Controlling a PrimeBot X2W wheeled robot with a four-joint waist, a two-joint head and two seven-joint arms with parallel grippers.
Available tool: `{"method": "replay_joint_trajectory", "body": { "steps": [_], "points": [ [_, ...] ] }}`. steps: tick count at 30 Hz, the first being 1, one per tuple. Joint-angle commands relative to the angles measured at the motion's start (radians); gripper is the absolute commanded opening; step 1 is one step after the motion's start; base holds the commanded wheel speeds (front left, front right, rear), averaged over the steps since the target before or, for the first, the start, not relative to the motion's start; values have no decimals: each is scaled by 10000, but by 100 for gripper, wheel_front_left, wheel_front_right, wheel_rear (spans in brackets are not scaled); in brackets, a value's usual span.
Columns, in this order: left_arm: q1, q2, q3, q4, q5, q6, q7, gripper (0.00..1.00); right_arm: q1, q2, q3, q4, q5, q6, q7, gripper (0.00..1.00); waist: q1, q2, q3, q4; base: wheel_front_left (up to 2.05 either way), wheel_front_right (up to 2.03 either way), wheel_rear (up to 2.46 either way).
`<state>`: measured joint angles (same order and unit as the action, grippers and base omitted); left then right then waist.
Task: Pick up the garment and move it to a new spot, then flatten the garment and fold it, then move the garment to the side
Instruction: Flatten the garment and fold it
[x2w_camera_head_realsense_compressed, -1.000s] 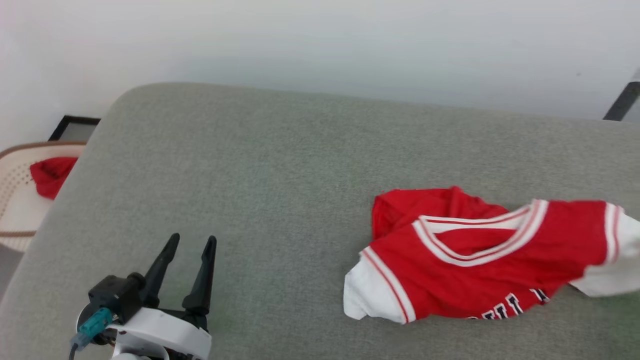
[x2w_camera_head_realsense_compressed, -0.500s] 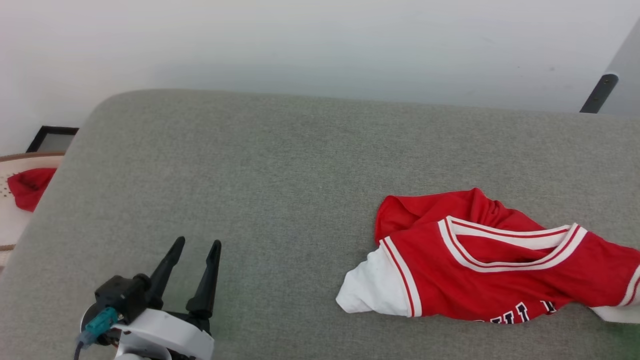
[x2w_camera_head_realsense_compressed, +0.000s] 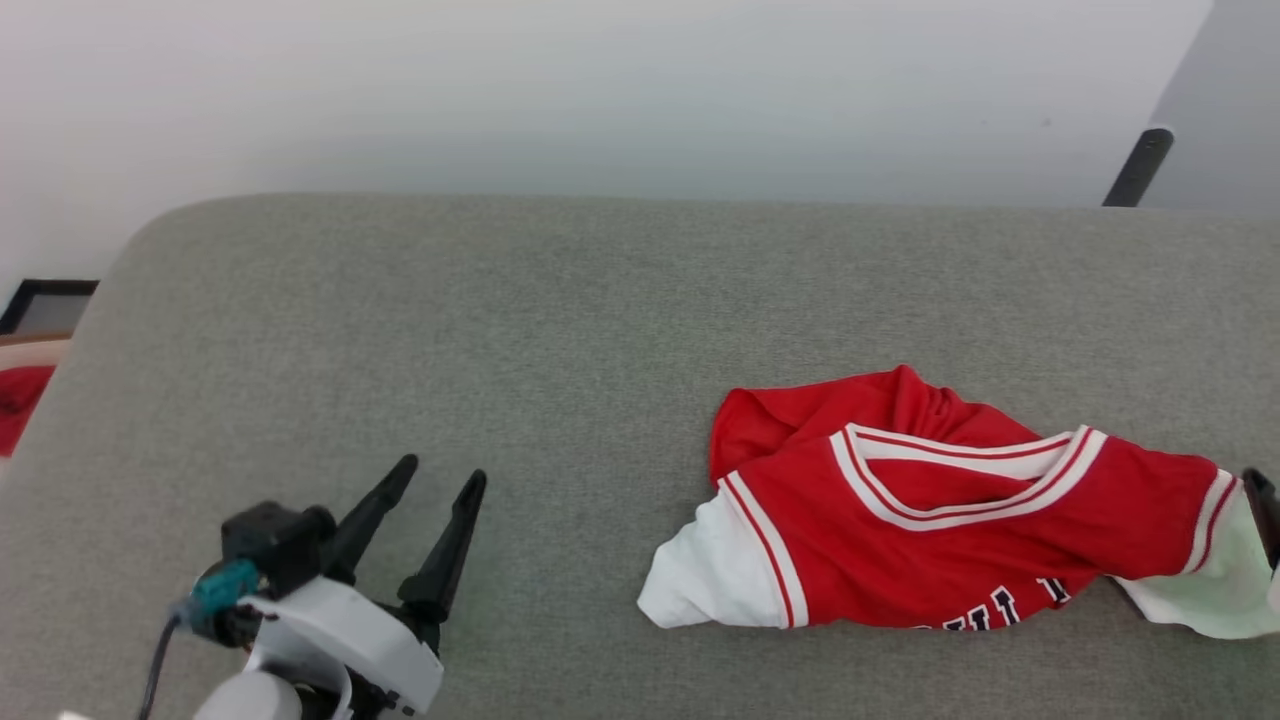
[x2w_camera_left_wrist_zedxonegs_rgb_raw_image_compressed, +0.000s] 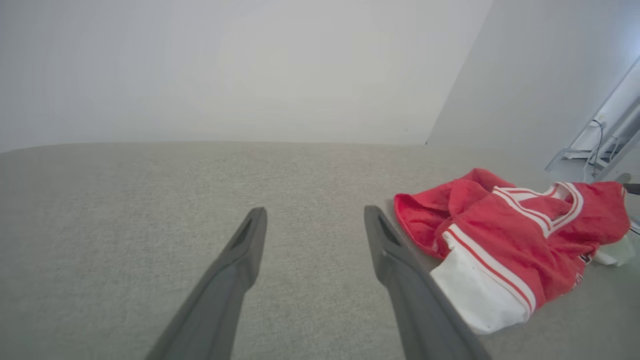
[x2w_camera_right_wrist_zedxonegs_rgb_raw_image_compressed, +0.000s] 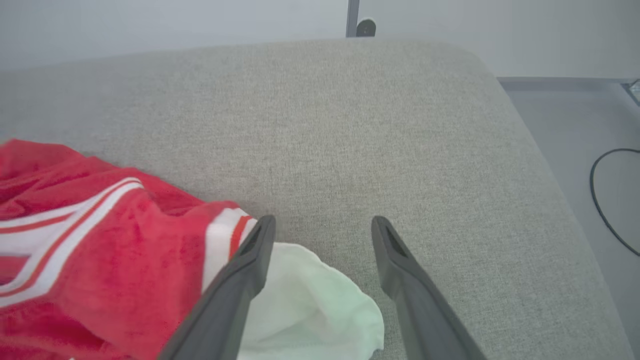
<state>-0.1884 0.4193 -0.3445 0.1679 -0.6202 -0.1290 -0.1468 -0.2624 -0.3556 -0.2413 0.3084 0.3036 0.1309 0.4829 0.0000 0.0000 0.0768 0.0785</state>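
Found garment (x2w_camera_head_realsense_compressed: 950, 520) rumpled on grey cushion (x2w_camera_head_realsense_compressed: 500, 300); left tool (x2w_camera_head_realsense_compressed: 440, 470) and right tool (x2w_camera_right_wrist_zedxonegs_rgb_raw_image_compressed: 322, 222) both spread, empty. Judged relocation possibly done; flattening, folding, side move left.

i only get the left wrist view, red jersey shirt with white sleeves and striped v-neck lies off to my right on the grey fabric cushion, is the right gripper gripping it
Observer: No. In the right wrist view the right gripper has its fingers spread. The white sleeve of the red jersey shirt lies slack on the grey fabric cushion between and beside them, not pinched.
Operator: ok, any bare cushion past that sleeve
Observer: Yes. That same view shows bare cushion beyond the sleeve, running to a rounded edge with floor past it.
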Motion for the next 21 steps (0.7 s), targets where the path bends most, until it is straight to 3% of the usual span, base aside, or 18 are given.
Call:
{"method": "replay_joint_trajectory", "body": {
  "steps": [1, 9, 17, 21],
  "points": [
    [-117, 99, -61, -82, -98, -32, 122, 100, 53, 39, 74, -104, 49, -3, -73, 100, 0, 0, -20, -93, 0, 0, 0],
    [-859, 991, -555, -1279, -1677, -32, 2334, 100, 706, 612, 456, -1513, 141, -1, -653, 100, 0, 0, 68, -494, 0, 0, 0],
    [-1797, 1127, -868, -1674, -3651, -4, 5021, 100, 1364, 1326, 887, -2381, 168, -3, -1142, 100, 0, 0, 105, -926, 0, 0, 0],
    [-2264, 1060, -1072, -1419, -4492, 318, 6466, 100, 1563, 1629, 1042, -2604, 155, -3, -1243, 100, 0, 0, 95, -1166, 0, 0, 0]
  ]
}}
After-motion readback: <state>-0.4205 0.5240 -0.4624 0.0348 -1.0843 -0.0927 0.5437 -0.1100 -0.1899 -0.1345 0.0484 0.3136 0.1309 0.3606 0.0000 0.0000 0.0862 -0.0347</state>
